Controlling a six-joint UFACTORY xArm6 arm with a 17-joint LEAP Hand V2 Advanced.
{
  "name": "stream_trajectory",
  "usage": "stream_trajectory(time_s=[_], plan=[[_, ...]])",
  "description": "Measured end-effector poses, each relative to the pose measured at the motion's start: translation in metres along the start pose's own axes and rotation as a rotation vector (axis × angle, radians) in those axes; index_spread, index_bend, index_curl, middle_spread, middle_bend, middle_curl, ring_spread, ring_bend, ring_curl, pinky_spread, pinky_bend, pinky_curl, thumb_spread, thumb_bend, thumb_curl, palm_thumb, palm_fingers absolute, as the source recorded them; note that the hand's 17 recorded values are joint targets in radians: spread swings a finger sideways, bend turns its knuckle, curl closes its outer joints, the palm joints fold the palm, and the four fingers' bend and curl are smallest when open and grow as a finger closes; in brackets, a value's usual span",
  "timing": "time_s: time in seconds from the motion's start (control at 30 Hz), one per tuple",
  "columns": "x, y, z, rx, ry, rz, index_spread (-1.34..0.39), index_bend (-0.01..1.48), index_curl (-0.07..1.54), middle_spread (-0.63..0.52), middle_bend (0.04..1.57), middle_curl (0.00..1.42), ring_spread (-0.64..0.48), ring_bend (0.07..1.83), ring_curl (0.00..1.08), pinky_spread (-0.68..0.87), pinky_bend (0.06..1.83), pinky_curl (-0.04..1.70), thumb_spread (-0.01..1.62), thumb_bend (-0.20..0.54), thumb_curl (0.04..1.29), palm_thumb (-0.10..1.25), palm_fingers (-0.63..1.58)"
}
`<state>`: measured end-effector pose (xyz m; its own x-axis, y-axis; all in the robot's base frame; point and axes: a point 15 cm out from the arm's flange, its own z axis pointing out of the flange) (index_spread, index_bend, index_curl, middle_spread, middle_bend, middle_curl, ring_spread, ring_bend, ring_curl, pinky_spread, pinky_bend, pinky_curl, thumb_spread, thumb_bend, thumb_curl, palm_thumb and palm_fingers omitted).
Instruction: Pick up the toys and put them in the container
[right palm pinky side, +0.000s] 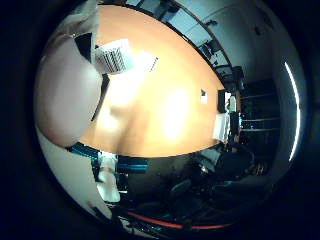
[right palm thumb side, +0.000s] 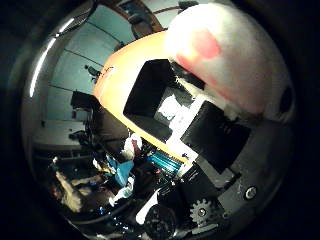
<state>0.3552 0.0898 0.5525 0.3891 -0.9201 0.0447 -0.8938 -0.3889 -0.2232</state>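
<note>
Both cameras sit on the palm of the hand (right palm thumb side: 220, 165) and look outward. The little finger side view faces out along the orange desk (right palm pinky side: 165, 110) toward its far end and the room beyond, with a pale soft toy (right palm pinky side: 65, 95) pressed very close to the lens at one edge. The thumb side view faces a different way, over the desk's edge and down into a black container (right palm thumb side: 150, 95) close below, with the same pale toy filling one corner. The two views share the toy and the orange desk top.
</note>
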Motion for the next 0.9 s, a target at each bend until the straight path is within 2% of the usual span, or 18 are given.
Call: stream_trajectory(time_s=[0.3,0.5,0.6,0.77,0.83,0.9], plan=[[-0.098,-0.023,0.007,0.019,-0.054,-0.114,-0.27,0.96,1.05,-0.16,1.30,0.88,-0.27,1.29,0.89,-0.22,1.13,1.13,1.06,-0.013,0.66,1.04,1.08],[-0.123,-0.033,0.012,0.034,-0.068,-0.146,-0.27,0.96,1.05,-0.16,1.30,0.88,-0.27,1.29,0.90,-0.23,1.13,1.14,1.06,-0.013,0.66,1.04,1.07],[-0.126,-0.038,0.010,0.058,-0.072,-0.144,-0.27,0.95,1.05,-0.16,1.30,0.88,-0.27,1.29,0.90,-0.23,1.13,1.14,1.07,-0.023,0.65,0.99,1.08],[-0.131,-0.054,0.000,0.135,-0.091,-0.140,-0.28,0.94,1.04,-0.17,1.26,0.87,-0.26,1.27,0.88,-0.24,1.12,1.10,1.20,-0.013,0.59,0.89,1.07],[-0.130,-0.057,-0.002,0.146,-0.092,-0.134,-0.28,0.91,1.02,-0.17,1.21,0.86,-0.25,1.26,0.85,-0.26,1.08,1.04,1.25,-0.014,0.54,0.87,1.10],[-0.128,-0.056,-0.001,0.144,-0.089,-0.133,-0.29,0.76,0.97,-0.18,1.14,0.80,-0.25,1.20,0.77,-0.32,0.98,0.95,1.26,-0.029,0.49,0.80,1.03]])
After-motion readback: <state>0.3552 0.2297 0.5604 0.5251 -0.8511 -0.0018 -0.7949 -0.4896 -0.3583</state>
